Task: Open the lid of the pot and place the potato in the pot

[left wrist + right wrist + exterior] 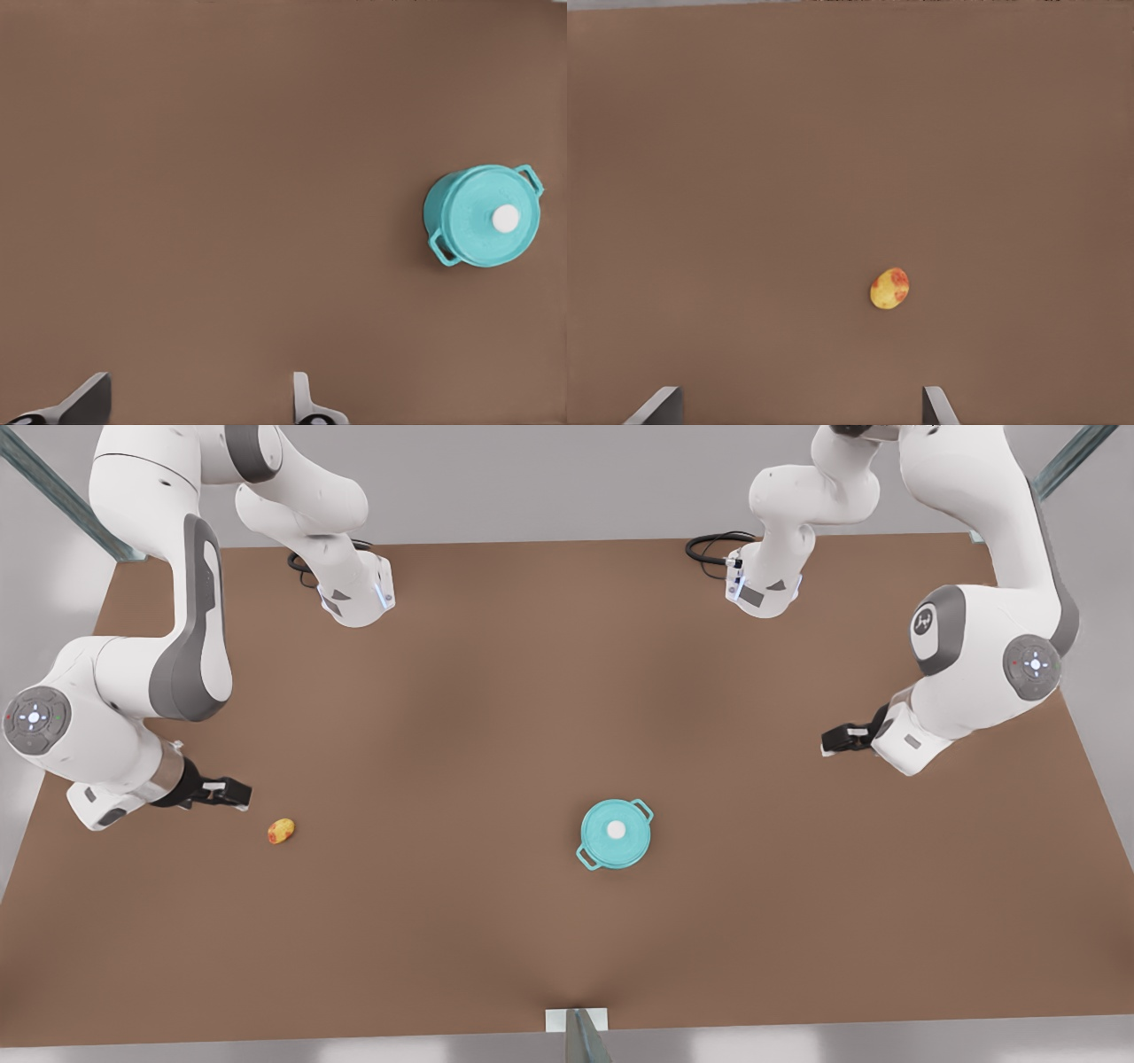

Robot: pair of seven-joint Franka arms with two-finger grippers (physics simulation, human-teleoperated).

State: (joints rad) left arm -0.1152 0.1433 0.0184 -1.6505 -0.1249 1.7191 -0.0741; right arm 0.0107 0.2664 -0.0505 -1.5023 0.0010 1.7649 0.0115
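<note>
Pot [615, 834] sits on the brown surface [496, 717], pot lid [616, 831] on it. Potato [281, 830] lies well apart, just beside the right gripper [237, 793]. Left gripper [833, 740] hangs beyond the pot. We see both sets of jaws spread wide, empty.

Brown table [496, 691], flat matte top, carries everything. On it: teal pot [615, 834] w/ two loop handles, approx centre, a bit toward the front view's right; pot lid [615, 831] sits closed on the pot, white knob in the middle. Potato [281, 831], yellow w/ orange-red patches, lies on the bare top well apart from pot, toward the front view's left. Both arm bases stand at the far edge.
</note>
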